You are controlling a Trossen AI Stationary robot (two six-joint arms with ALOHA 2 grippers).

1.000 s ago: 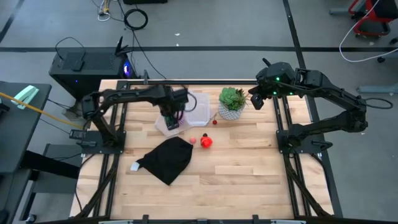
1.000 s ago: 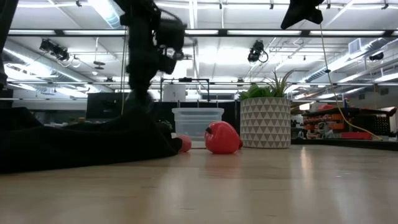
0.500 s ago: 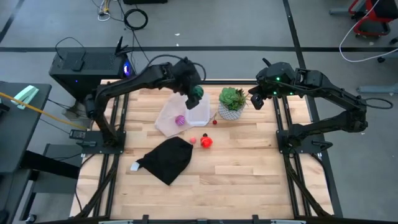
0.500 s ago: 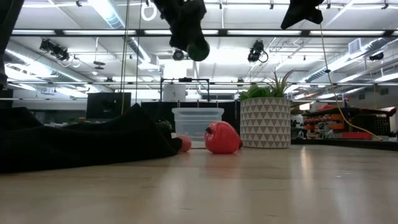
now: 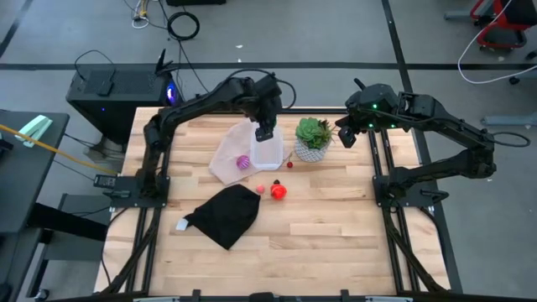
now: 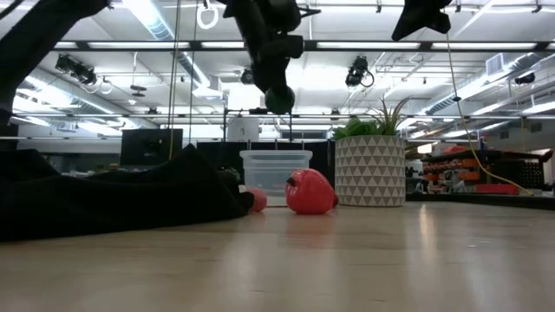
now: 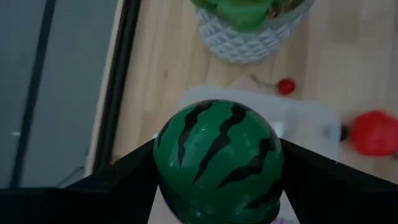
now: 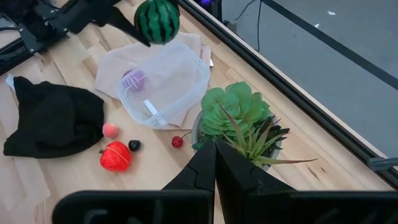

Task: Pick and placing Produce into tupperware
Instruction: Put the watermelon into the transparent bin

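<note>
One striped green ball (image 7: 219, 163) held in left tool (image 5: 264, 131), one tub (image 8: 165, 83), right tool (image 8: 215, 163) closed, empty.

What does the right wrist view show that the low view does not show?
Only the right wrist view shows the purple piece on the pale sheet, the cherry and a small black bit. Only the low view shows the ceiling lights and the room behind. Both show the left gripper holding the green striped ball above the tupperware, the red-orange piece and the black cloth.
</note>
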